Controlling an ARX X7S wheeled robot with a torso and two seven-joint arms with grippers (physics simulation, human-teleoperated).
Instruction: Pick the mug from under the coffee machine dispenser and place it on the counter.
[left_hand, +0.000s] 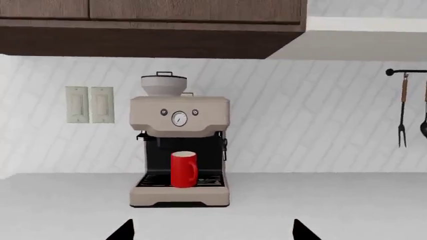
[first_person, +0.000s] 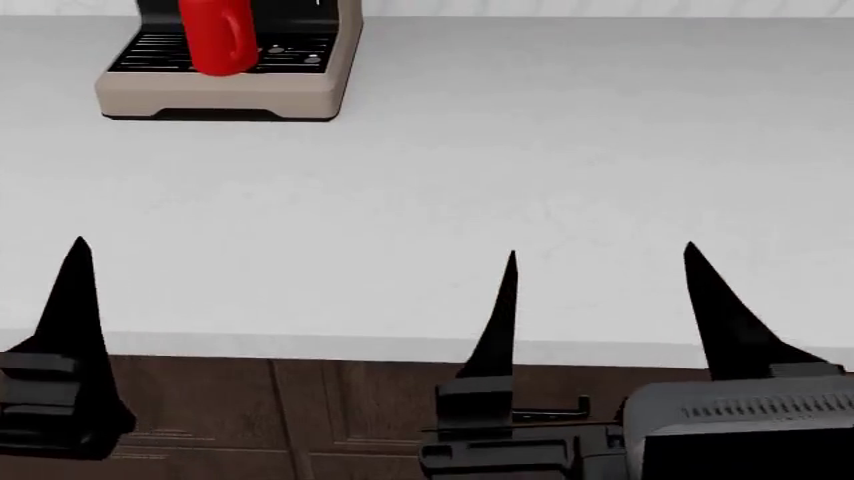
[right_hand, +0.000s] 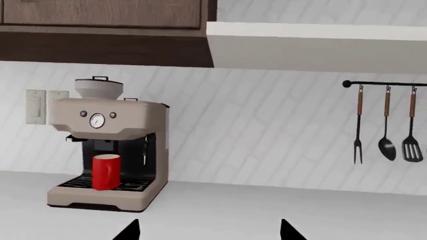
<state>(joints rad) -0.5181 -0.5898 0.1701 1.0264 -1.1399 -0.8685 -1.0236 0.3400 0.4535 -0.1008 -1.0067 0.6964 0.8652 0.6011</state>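
The broad white, faintly marbled counter (first_person: 534, 200) spans the head view above dark brown wooden cabinet fronts (first_person: 334, 420). Near its back left corner stands the beige boxy espresso machine, whose overhanging dispenser head (left_hand: 180, 116) carries a round dial and two small buttons; no readable writing shows on it. The tall glossy red mug (left_hand: 184, 169) stands upright on the slotted black drip tray (left_hand: 210, 180) beneath that head. At the front edge, the left gripper (left_hand: 212, 231) and right gripper (first_person: 601, 300) both hover with jaws spread wide, holding nothing and well apart from the mug.
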